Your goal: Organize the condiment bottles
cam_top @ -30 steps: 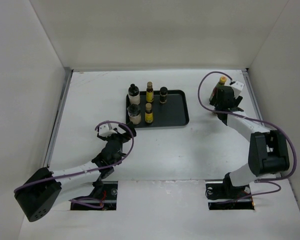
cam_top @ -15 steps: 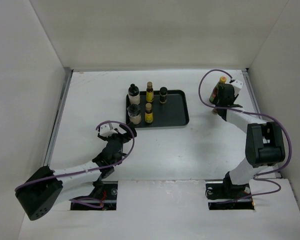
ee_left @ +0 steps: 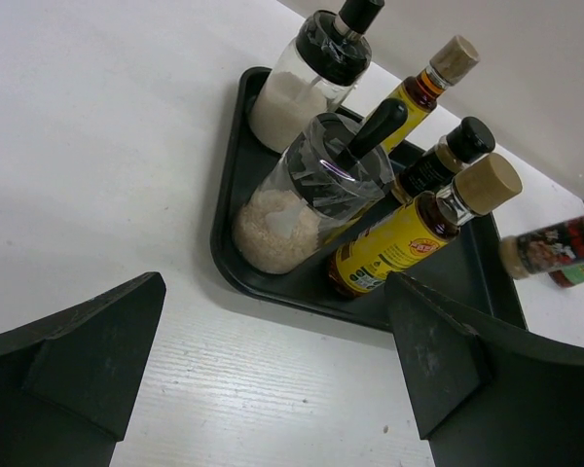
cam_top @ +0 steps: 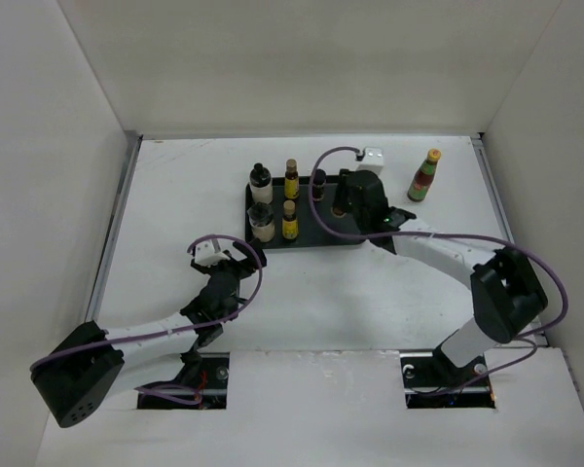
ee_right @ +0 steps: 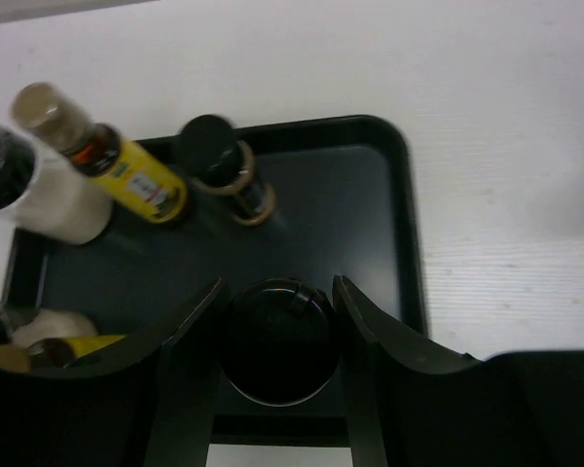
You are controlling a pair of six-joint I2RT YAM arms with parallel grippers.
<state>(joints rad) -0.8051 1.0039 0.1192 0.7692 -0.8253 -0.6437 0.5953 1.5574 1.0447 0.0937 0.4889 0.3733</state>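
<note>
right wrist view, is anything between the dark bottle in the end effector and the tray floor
Nothing visible does. The short dark bottle sits between the right end effector's fingers over bare tray floor; the other dark bottle stands apart, farther ahead.

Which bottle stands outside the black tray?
The red-green bottle with the yellow cap: it alone stands on the white table, to the right of the tray.

Right gripper [ee_right: 278, 292] swung from 2 o'clock over to the tray [ee_right: 370, 214] at 12. It's now clamped on a short dark bottle [ee_right: 275, 352].
</note>
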